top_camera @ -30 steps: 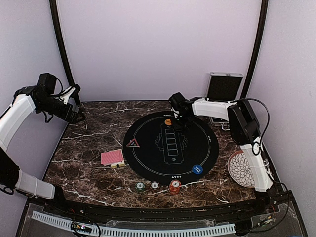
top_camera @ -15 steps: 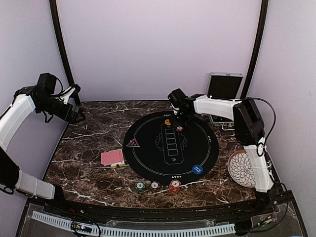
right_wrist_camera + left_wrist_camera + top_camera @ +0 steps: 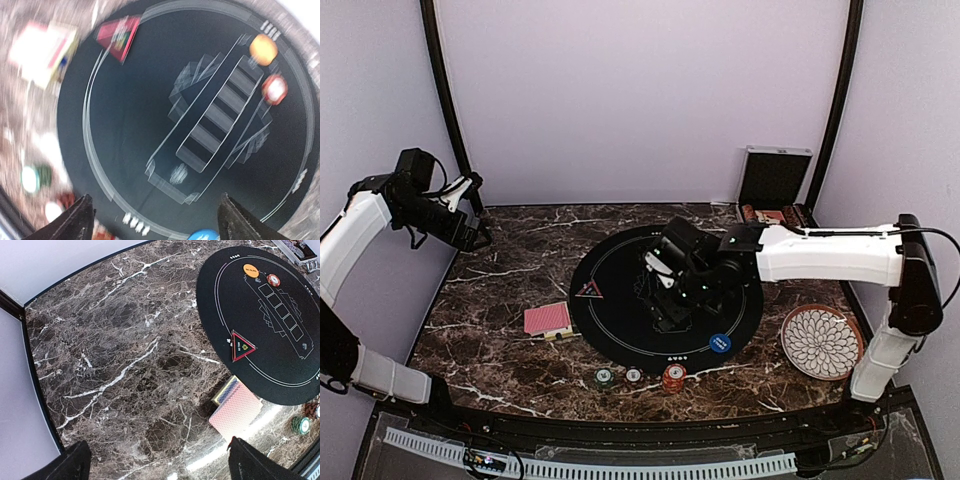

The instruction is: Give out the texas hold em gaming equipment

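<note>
Left gripper and right gripper both gape empty, the right above the black mat, where a red chip sits at twelve o'clock beside the orange button. A low sweep could scatter the stacked chips at six o'clock.

1 orange button, 1 blue button, 1 triangular marker, 1 plate.

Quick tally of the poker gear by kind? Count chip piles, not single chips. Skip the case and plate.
Card pile: 1
Round buttons: 2 (orange button, blue button)
Triangle marker: 1
Chip piles: 4 (green chips, white chip and red stack by the near edge; lone red chip on the mat)
Total: 8
</note>
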Robot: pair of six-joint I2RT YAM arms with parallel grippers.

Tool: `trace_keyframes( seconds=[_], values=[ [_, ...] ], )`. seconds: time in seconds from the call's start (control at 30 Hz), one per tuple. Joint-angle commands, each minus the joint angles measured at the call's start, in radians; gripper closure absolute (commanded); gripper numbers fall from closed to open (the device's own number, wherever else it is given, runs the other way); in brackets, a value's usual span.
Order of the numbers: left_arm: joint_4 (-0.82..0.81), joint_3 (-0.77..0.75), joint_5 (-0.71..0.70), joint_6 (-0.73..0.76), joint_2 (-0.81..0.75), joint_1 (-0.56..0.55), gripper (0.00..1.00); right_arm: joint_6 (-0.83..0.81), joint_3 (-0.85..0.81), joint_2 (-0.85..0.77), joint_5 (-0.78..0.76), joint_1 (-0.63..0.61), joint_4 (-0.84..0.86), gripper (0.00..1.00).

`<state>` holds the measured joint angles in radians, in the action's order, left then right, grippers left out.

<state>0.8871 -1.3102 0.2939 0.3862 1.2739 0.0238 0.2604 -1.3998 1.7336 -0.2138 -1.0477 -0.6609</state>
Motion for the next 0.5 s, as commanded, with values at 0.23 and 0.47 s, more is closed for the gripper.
trace_keyframes(
  seconds=[0.23, 0.47],
  values=[
    [0.048, -0.047, -0.002, 0.007, -0.037, -0.003, 0.01, 0.043, 0.215, -0.115, 0.146, -0.168, -0.033, 0.05],
    [0.055, -0.052, 0.002, 0.007, -0.037, -0.002, 0.01, 0.027, 0.228, -0.066, 0.161, -0.199, -0.018, 0.05]
  ],
)
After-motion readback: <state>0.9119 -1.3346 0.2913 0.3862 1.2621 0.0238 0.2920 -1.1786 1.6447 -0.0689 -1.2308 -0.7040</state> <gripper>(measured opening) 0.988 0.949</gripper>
